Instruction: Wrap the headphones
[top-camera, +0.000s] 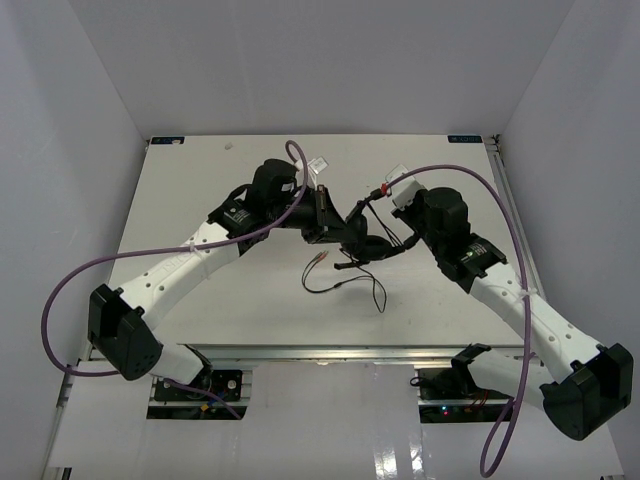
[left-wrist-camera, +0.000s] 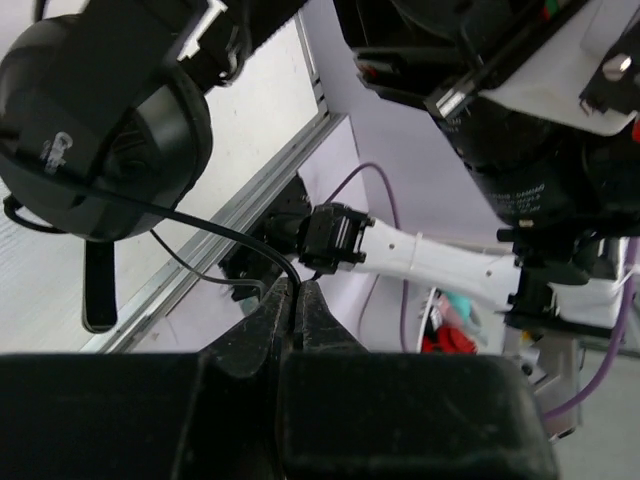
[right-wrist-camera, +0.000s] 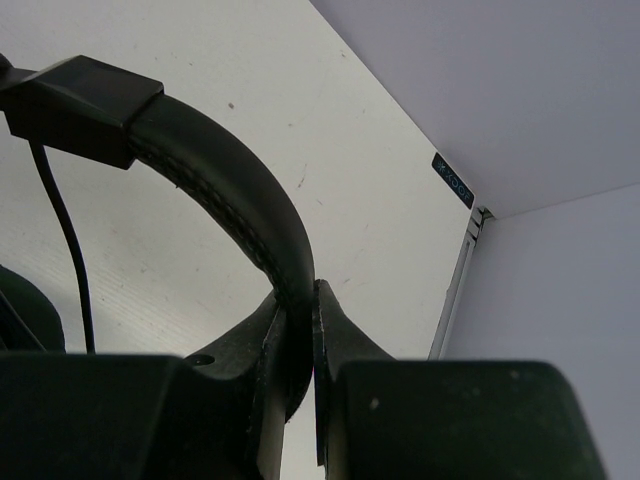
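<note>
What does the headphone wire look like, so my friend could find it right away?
Look at the middle of the white table, at the black headphones held up there. Just below them, toward the arms' bases, the cord trails in loose loops. It is hair-thin and black with small reddish plugs, unlike the thick purple cables.

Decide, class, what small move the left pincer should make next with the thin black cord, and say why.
Probably sweep the left pincer, shut on the thin black cord, around the padded black earcup to lay one turn. The right pincer clamps the arched black headband, and slack cord lies on the white table.
</note>
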